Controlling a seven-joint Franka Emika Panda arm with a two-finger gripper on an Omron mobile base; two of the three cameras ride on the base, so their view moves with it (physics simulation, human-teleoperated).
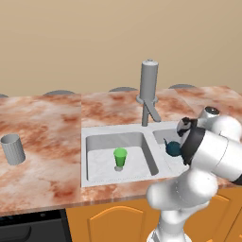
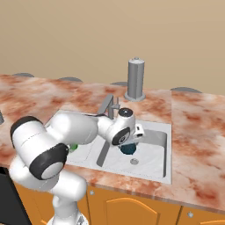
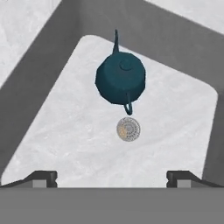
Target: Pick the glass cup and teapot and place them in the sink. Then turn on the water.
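Note:
The dark teal teapot (image 3: pixel 120 78) is in the right basin of the sink (image 1: pixel 84 142), close to the round drain (image 3: pixel 128 129). It also shows under my hand as the teapot (image 2: pixel 128 149) and past the arm as the teapot (image 1: pixel 173 149). My gripper (image 3: pixel 112 177) hangs straight above it, open, with both fingertips well apart from it and nothing between them. The grey container stands upright on the counter at the far left. The tall grey tap (image 1: pixel 149 85) rises behind the sink, and no water runs.
A small bright green cup (image 1: pixel 120 158) stands in the left basin. The marble counter (image 1: pixel 47 118) runs along both sides of the sink. The tap's spout (image 2: pixel 107 104) angles down over the divider, close beside my arm. Orange cabinet doors (image 2: pixel 132 211) lie below.

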